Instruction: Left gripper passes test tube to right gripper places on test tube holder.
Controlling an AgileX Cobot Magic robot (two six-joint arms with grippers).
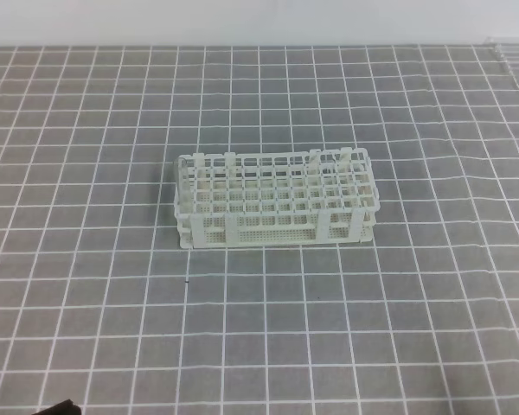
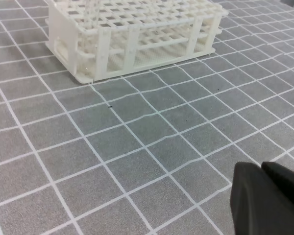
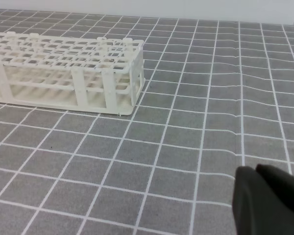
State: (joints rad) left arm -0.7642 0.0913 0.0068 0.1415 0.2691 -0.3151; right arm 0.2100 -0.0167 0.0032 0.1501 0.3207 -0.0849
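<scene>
The white test tube holder stands on the gridded mat at the middle, and shows in the left wrist view and the right wrist view. The test tube is not plain to see; a faint clear upright streak among the rack's near-left holes may be it. My left gripper hovers low over the mat well in front of the rack, its black jaws pressed together with nothing between them. My right gripper sits likewise, shut and empty, to the right of the rack's end.
A grey mat with white grid lines covers the table. A faint clear object lies at the far right back edge. A black bit of the left arm pokes in at the bottom left.
</scene>
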